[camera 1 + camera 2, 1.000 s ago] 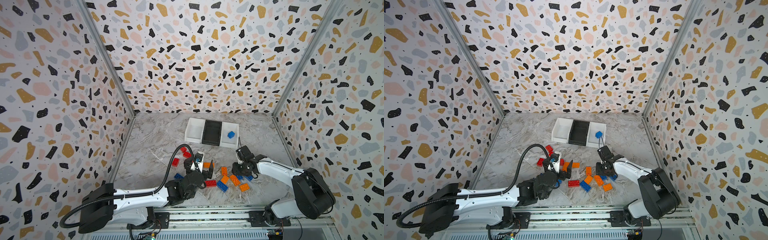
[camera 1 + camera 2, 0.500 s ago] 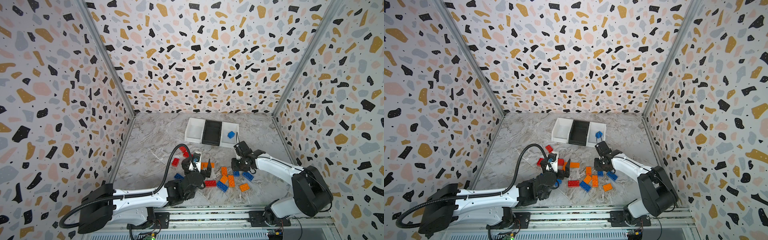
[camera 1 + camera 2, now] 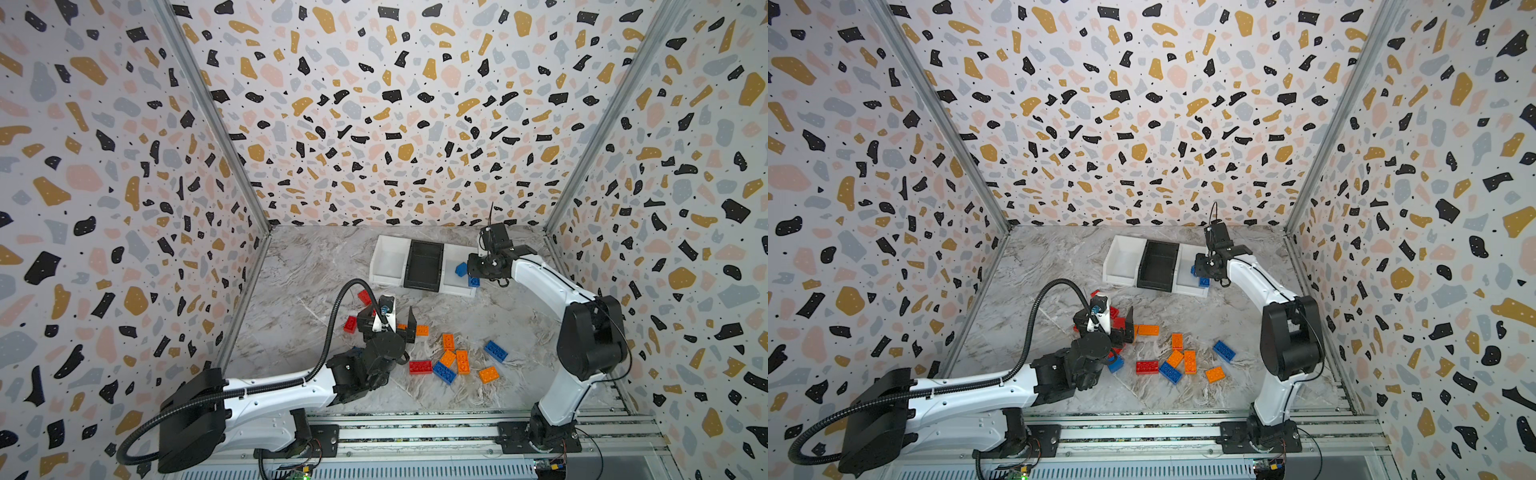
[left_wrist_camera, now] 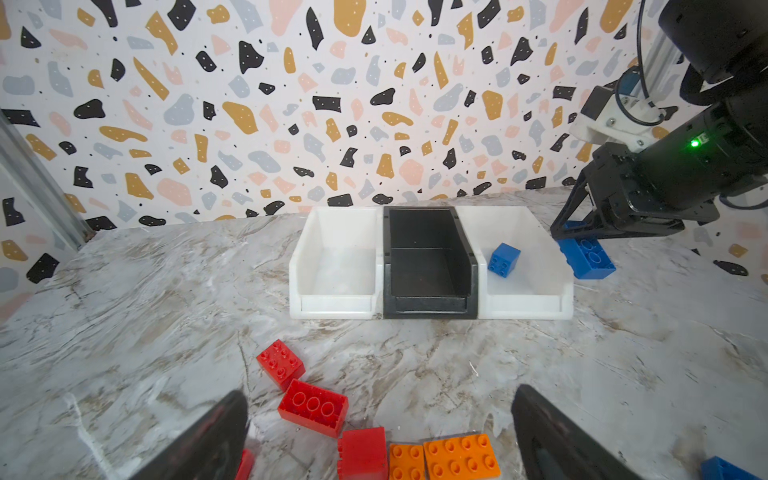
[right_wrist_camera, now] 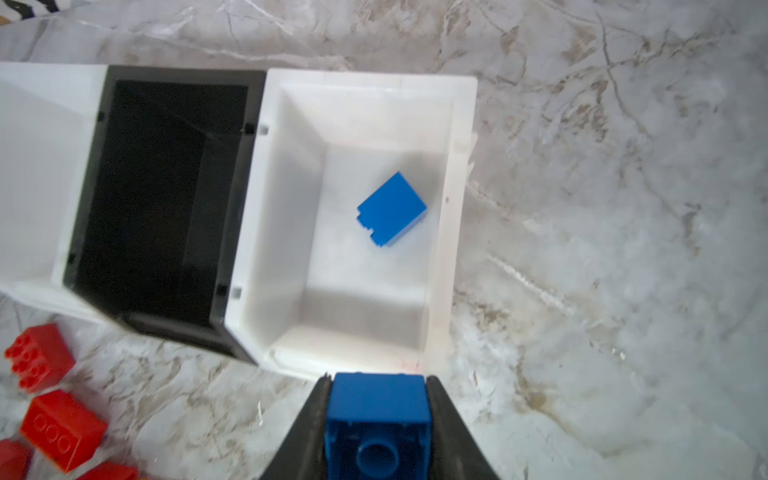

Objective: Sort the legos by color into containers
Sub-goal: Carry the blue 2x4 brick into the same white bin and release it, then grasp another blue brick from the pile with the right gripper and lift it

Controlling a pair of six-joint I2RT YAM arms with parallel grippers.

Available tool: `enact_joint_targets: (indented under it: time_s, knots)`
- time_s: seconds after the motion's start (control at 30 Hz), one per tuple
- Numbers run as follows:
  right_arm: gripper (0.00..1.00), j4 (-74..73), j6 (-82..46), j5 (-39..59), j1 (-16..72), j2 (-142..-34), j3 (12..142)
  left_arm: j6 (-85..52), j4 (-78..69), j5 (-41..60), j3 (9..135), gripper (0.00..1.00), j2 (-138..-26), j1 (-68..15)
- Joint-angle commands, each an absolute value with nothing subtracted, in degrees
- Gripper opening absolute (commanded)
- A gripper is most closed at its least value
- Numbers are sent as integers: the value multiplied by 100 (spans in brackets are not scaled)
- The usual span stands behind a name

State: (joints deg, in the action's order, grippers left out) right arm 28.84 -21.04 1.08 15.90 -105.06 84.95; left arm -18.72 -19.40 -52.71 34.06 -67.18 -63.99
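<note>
Right gripper (image 5: pixel 377 381) is now hovering at the right white bin (image 5: pixel 457 174), having come up from the loose pile (image 3: pixel 453 361).
Its arm is reaching forward, jaws clamping a blue brick (image 5: pixel 376 415) above the bin's front rim; a square blue brick (image 5: pixel 392 210) is lying inside. Left gripper (image 4: pixel 378 397) is staying high over red bricks (image 4: pixel 313 407), jaws wide, empty.

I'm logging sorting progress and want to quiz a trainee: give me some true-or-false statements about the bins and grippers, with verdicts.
1. The right gripper is shut on a blue brick. True.
2. The black bin holds an orange brick. False: it is empty.
3. A second blue brick lies in the white bin beside the right arm. True.
4. The left gripper is shut on a red brick. False: its jaws stand open and hold nothing.
5. The other white bin is empty. True.
</note>
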Motion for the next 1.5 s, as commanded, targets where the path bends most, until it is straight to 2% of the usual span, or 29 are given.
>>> enact_joint_targets:
  time_s: [0.0, 0.27, 0.43, 0.57, 0.7, 0.93, 1.1, 1.3, 1.47]
  knots:
    - [30, 2970, -1895, 262, 1496, -10979, 9215, -1855, -1969, -5180, 3653, 100, -6602, -6180]
    - [32, 3310, -1821, 461, 1389, -12174, 10864, -1684, -2285, -4842, 3864, 100, -6986, -5790]
    - [52, 3693, -1797, 665, 1393, -12568, 11592, -1564, -2519, -4585, 4092, 100, -7354, -5661]
    - [59, 3802, -1677, 615, 1397, -12242, 11425, -1359, -2522, -4317, 4360, 100, -7694, -5648]
    - [60, 3910, -1608, 428, 1391, -11424, 10553, -1327, -2726, -4105, 4421, 100, -7861, -5657]
    - [62, 3579, -2063, 333, 1441, -9264, 7338, -1327, -2987, -3808, 4449, 100, -8130, -5795]
    - [65, 3533, -2533, 460, 1615, -8032, 5557, -1384, -3041, -3655, 4556, 100, -8361, -6121]
    - [67, 3298, -2939, 521, 1906, -7059, 4250, -1533, -3040, -3569, 4691, 100, -8542, -6496]
    - [67, 2967, -2851, 628, 1898, -6904, 3870, -1615, -2907, -3703, 4652, 100, -8436, -6704]
